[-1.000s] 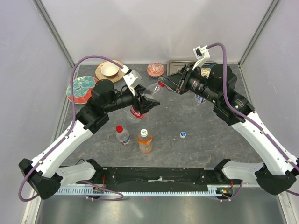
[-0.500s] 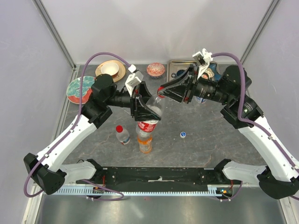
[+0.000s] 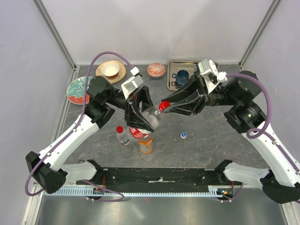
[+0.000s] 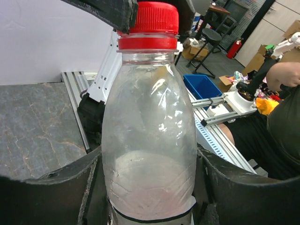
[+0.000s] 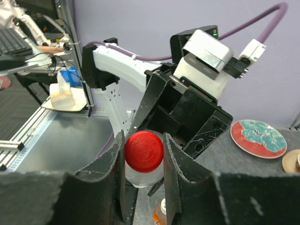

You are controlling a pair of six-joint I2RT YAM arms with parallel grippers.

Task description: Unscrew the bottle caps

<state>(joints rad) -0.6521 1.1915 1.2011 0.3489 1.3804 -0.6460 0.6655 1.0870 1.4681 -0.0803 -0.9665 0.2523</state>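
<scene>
My left gripper (image 3: 140, 117) is shut on the body of a clear bottle (image 3: 149, 118) with a red label and holds it tilted above the table. In the left wrist view (image 4: 150, 187) the bottle (image 4: 150, 117) fills the jaws. My right gripper (image 3: 165, 106) is shut on its red cap (image 3: 163, 106); in the right wrist view (image 5: 143, 154) both fingers press the cap (image 5: 143, 151). A second clear bottle (image 3: 123, 135) with a red cap and the orange bottle (image 3: 146, 144) stand below the held one. The fourth bottle is hidden.
A loose blue-and-white cap (image 3: 183, 135) lies right of the orange bottle. At the back stand a metal tray (image 3: 174, 85) with a blue mug (image 3: 182, 77), a pink bowl (image 3: 156, 70), a wooden saucer with a cup (image 3: 110, 70) and a teal plate (image 3: 77, 90).
My left gripper has swung the bottle toward the front, over the standing bottles. My right gripper followed the red cap and now has its fingers shut around it.
</scene>
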